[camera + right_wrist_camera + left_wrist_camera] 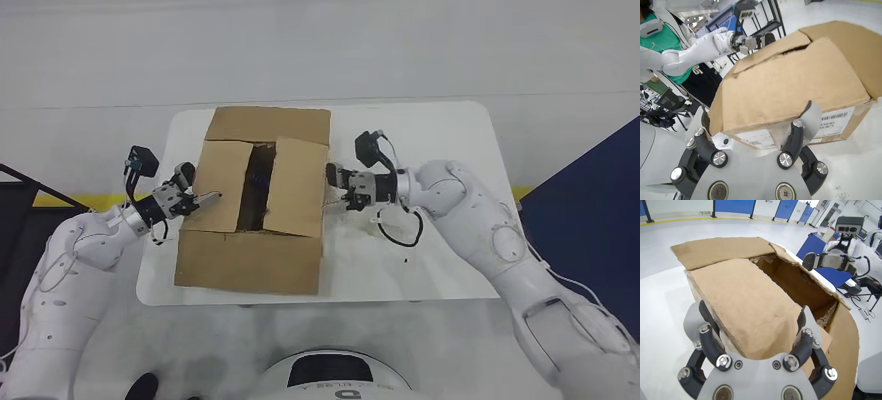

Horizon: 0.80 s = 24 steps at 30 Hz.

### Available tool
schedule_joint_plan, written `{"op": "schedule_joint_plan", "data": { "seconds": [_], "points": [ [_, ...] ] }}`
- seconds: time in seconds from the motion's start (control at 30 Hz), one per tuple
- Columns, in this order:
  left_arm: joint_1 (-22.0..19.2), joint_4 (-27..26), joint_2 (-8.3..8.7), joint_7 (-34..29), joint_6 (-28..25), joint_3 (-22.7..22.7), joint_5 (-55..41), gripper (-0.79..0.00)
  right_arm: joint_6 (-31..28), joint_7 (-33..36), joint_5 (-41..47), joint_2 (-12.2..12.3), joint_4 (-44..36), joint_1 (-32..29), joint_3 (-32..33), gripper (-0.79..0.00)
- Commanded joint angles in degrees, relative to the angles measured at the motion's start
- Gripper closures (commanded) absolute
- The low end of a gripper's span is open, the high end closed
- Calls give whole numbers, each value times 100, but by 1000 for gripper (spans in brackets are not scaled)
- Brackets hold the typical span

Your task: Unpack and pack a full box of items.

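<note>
A brown cardboard box (225, 255) stands on the left half of the white table (440, 125). Its two side flaps lie nearly flat, with a dark gap (258, 185) between them. My left gripper (205, 200) is at the box's left side, open, its fingers either side of the left flap's (745, 298) outer edge. Crumpled brown paper (762, 258) shows inside the gap. My right gripper (335, 187) is at the box's right side, also open, with the right flap's (783, 79) edge between its fingers (811, 111). White labels (836, 118) sit on that side wall.
The box's near edge comes close to the table's front edge (300, 300). Bare table top (440, 260) lies right of the box under the right arm, and a narrow strip (165, 265) lies on the left. Blue partitions (785, 208) stand in the room behind.
</note>
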Motion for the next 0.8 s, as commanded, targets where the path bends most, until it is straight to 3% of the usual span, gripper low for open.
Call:
{"op": "schedule_joint_plan", "data": {
  "seconds": [0.0, 0.23, 0.37, 0.5, 0.77],
  "points": [
    [13, 8, 8, -1, 6, -29, -21, -785, 7, -216, -170, 40, -103, -86, 143, -785],
    [-29, 67, 11, -50, 100, 23, -2, -785, 7, -895, -601, 96, -765, -486, 246, -785],
    [-99, 79, -1, -71, 173, 119, 60, -785, 62, -881, -712, -37, -543, -292, -121, -785],
    [-167, 108, -10, -72, 374, 177, 230, -785, 581, -950, -1049, -204, -315, -10, -409, -785],
    [-166, 41, -25, 196, 873, 242, 990, -785, 97, -1937, -1387, -134, -466, -222, 128, -785]
  ]
}}
